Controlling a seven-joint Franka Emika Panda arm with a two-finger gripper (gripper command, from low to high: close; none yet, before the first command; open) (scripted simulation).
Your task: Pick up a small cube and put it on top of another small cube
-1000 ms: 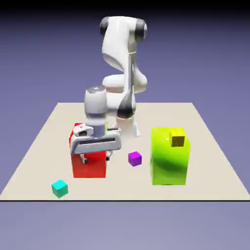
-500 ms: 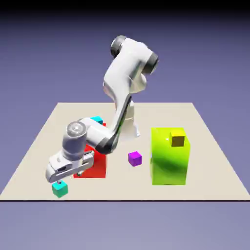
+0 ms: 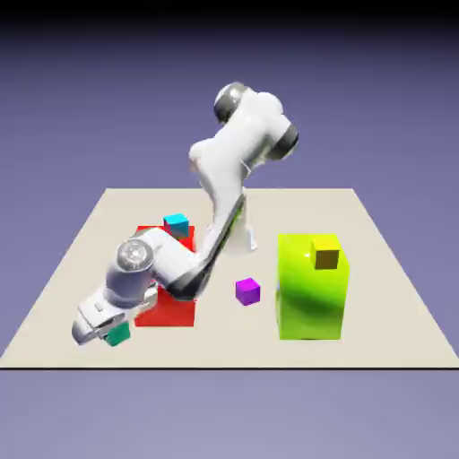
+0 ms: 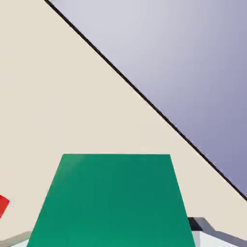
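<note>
My two-finger gripper (image 3: 106, 333) has come down from above the big red block (image 3: 168, 305) to the table's near edge, and its jaws, wide a moment ago, are now clenched on the tiny glossy turquoise-green cube (image 3: 117, 334). I judge the grasp made, so carrying the cube to the other one comes next. In the hand view that cube (image 4: 112, 200) fills the space between my fingertips (image 4: 195, 225), sitting squarely in the grip with the beige table (image 4: 58, 96) beyond it. Off to the exterior view's right of my gripper, well apart, past the red block, lies the tiny plain purple-magenta cube (image 3: 248, 291), uncovered and waiting as the stacking base.
</note>
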